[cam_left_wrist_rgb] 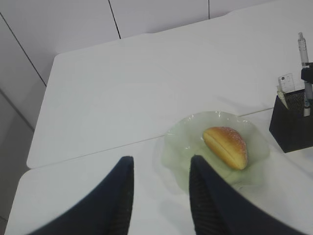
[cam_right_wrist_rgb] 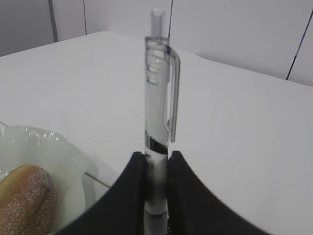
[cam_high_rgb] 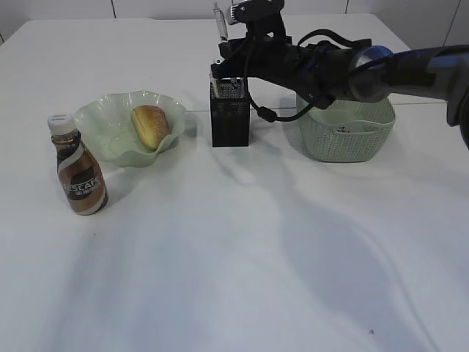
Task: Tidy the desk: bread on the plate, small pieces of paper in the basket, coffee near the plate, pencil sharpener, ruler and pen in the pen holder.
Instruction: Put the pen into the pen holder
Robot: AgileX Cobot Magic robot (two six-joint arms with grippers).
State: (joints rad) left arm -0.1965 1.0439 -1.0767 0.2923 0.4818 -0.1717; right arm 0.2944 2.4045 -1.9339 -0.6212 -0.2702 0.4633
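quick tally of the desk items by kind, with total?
Food and drink: 2 (golden bread roll, brown coffee bottle)
Containers: 3 (pale green glass plate, black mesh pen holder, light green woven basket)
Stationery: at least 2 (clear plastic pen, in the right claw; clear stationery in the pen holder)
Total: at least 7

White table (cam_high_rgb: 242,279) (seam across middle), white panelled wall (cam_left_wrist_rgb: 73,24) behind.

The table (cam_high_rgb: 220,257) is white, the plate (cam_high_rgb: 110,139) is pale translucent green, the bread (cam_high_rgb: 150,126) is golden brown, the coffee bottle (cam_high_rgb: 79,176) is brown with white stripes, the pen holder (cam_high_rgb: 229,117) is black mesh, the basket (cam_high_rgb: 348,136) is light green woven, and the pen (cam_right_wrist_rgb: 157,107) is transparent
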